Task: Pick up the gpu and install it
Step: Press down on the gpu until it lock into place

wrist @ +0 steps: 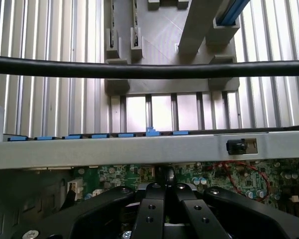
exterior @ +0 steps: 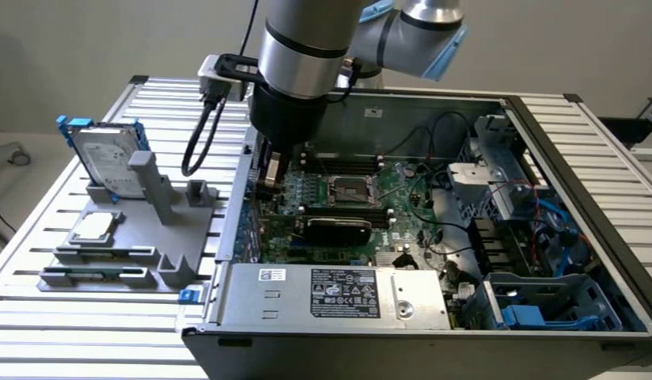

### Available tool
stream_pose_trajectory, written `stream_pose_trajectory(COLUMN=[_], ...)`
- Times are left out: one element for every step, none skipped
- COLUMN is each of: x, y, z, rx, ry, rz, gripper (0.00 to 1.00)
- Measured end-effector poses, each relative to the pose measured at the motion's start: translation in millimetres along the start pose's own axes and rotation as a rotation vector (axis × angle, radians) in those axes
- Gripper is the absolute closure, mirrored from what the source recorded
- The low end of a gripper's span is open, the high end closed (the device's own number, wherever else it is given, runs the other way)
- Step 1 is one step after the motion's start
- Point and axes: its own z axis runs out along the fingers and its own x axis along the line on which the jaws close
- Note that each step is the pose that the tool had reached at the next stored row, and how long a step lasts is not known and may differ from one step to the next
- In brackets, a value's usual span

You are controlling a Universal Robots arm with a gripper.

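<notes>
**Gripper clenched over the board's left edge, gpu standing in the open case**

Nearest in the exterior view, a slatted metal table [exterior: 94, 332] carries an open computer case [exterior: 579, 237]. Its near end is taken up by a silver power supply [exterior: 337, 291] with a black label. On the exterior view's right of that sits a blue plastic drive bay [exterior: 527, 313].

Just beyond the power supply lies the green motherboard [exterior: 405, 226]. What looks to be the gpu [exterior: 337, 229] stands on it with its black rounded shroud showing, between the power supply and the CPU socket [exterior: 345, 190]. It is apart from the gripper.

The gripper [exterior: 270, 180] hangs over the board's edge, close inside the case wall on the exterior view's left and about level with the socket. In the wrist view the black fingers [wrist: 151, 209] are drawn tight together, meeting at the tip of the gripper [wrist: 164, 186] above the green board. The case's grey wall [wrist: 139, 149] runs just beyond them, and a black cable [wrist: 139, 69] crosses the picture.

Outside the case, on the exterior view's left, a grey fixture [exterior: 146, 257] rests on the table. It holds a small square silver CPU chip [exterior: 96, 227] lying flat, and farther back a silver hard drive [exterior: 107, 158] with blue rails standing upright.

Farthest, the arm [exterior: 305, 39] rises out of the top of the picture.
</notes>
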Motion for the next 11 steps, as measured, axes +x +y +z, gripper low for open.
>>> stream_pose_trajectory(x=[0.0, 0.0, 0.0, 0.0, 0.0, 0.0, -0.1, -0.2, -0.2, -0.4, -0.5], y=[0.0, 0.0, 0.0, 0.0, 0.0, 0.0, 0.1, 0.1, 0.2, 0.3, 0.3], z=[0.0, 0.0, 0.0, 0.0, 0.0, 0.0, 0.1, 0.2, 0.3, 0.4, 0.5], rx=[0.0000, 0.0000, 0.0000, 0.0000, 0.0000, 0.0000, 0.0001, 0.0001, 0.0002, 0.0002, 0.0002], ry=[-0.0003, -0.0003, -0.0002, 0.0000, 0.0004, 0.0006, 0.0007, 0.0005, 0.0000, -0.0009, -0.0019], rz=[0.002, 0.004, 0.005, 0.007, 0.008, 0.010, 0.013, 0.015, 0.018, 0.022, 0.026], gripper=[0.89, 0.89, 0.89, 0.89, 0.89, 0.89, 0.89, 0.89, 0.89, 0.89, 0.89])
